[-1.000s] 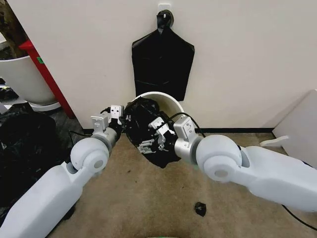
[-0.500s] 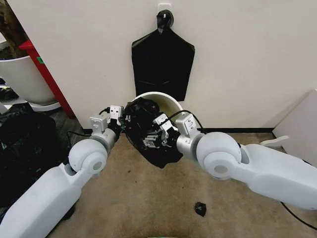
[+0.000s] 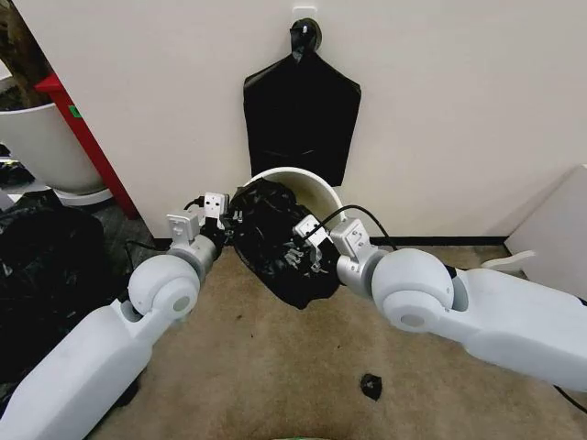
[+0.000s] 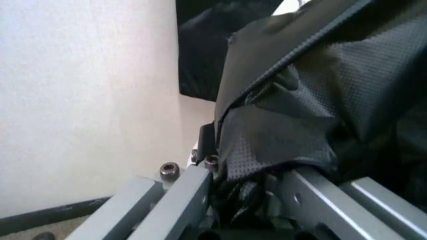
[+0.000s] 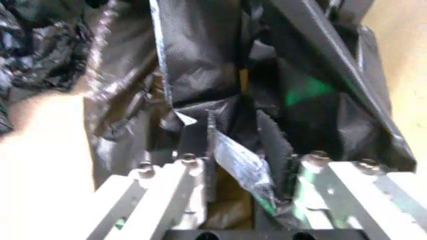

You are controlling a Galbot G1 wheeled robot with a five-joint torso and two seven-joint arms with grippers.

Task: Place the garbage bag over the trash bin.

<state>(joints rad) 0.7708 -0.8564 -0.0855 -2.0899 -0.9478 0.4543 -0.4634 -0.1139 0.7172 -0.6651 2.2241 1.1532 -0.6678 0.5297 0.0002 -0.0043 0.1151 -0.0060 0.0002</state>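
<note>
The right gripper (image 3: 295, 249) is pushing farther into the garbage bag (image 3: 275, 240), closing around a fold while the left gripper (image 3: 227, 220) clamps plastic between its jaws, the trash bin (image 3: 316, 186) just behind the bag, which next needs lowering over the rim

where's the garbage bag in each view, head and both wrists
Head view: the garbage bag hangs crumpled at centre, over the near side of the trash bin, between the left gripper and the right gripper.
Left wrist view: the bag sits close up, its film pinched between the fingers.
Right wrist view: the bag lies beyond the fingers, a fold loose between them.
Shared landmark: the beige carpet.
</note>
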